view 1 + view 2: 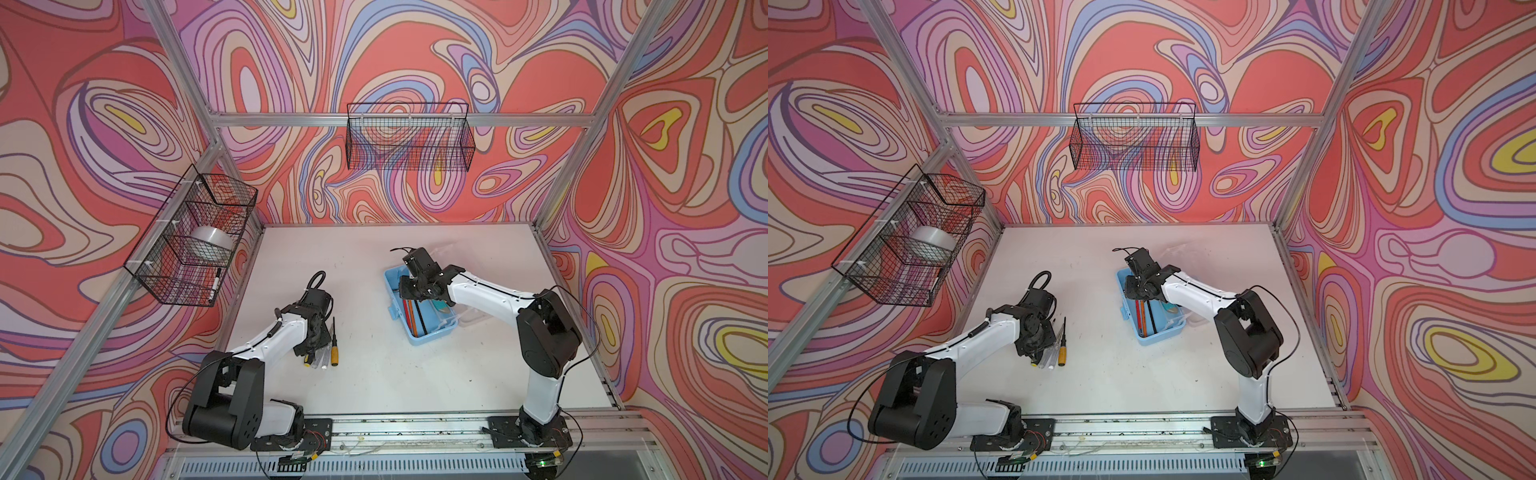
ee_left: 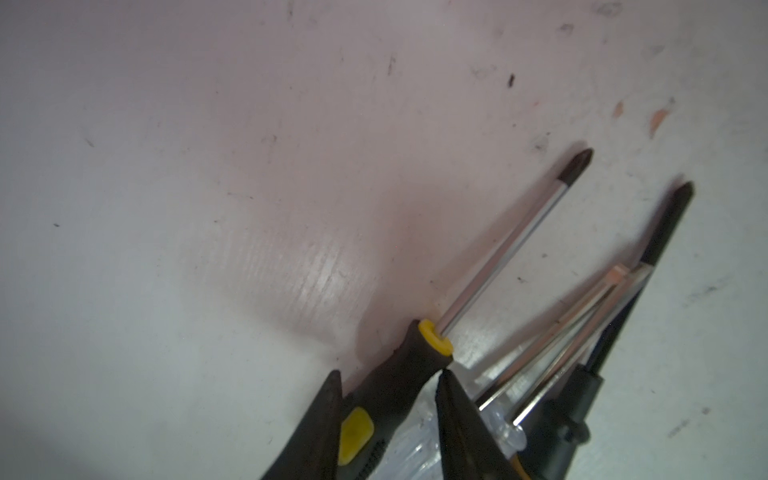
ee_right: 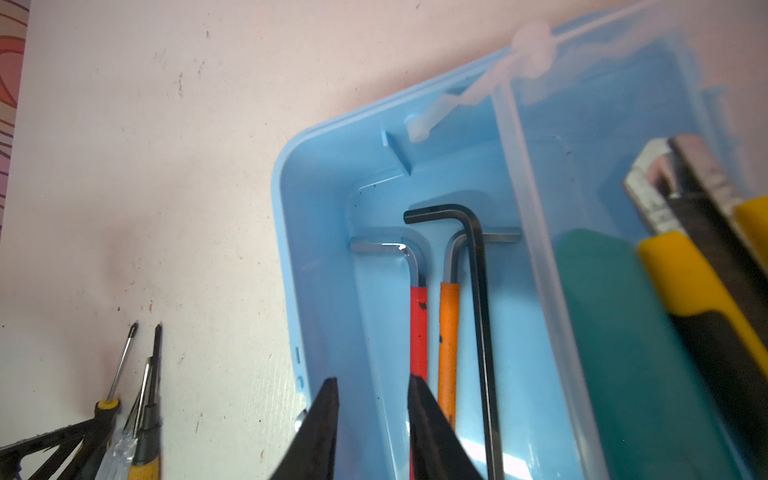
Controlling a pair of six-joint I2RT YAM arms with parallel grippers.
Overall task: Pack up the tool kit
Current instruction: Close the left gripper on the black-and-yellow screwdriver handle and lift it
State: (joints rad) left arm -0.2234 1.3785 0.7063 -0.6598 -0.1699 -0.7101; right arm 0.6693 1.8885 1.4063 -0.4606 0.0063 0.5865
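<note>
Presently at the pick-up of one more tool. State, left fingers (image 2: 387,384): part-open astride the handle of the black-and-yellow screwdriver (image 2: 409,353), flat on the worktop (image 2: 208,208); cannot tell whether pinching it yet. State, right fingers (image 3: 372,382): narrowly parted, holding nothing, above the tool kit box (image 3: 291,249), over the red hex key (image 3: 418,324). Box position: right of centre on the worktop in both top views, lid open, well apart from the screwdrivers.

Likely failures, judged from this layout:
- Round handle rolling out of the pinch.
- One finger wedged against the clear-handled screwdrivers (image 2: 582,316) just beside, dragging them or the yellow-handled screwdriver (image 1: 335,354) along.
- Hold near the collar end, hence a tilting tool on lifting.
- Clash over the box, given the right arm above it.
- Red hex key knocked against the orange hex key (image 3: 449,332) during withdrawal.

Worktop: white, scuffed, dotted with dark specks and a few orange flecks. Room: walls in swirling red, pink and lilac; aluminium frame; two black wire baskets (image 1: 174,286) on the walls, one with a tape roll (image 1: 210,243) and a marker (image 1: 216,284).
</note>
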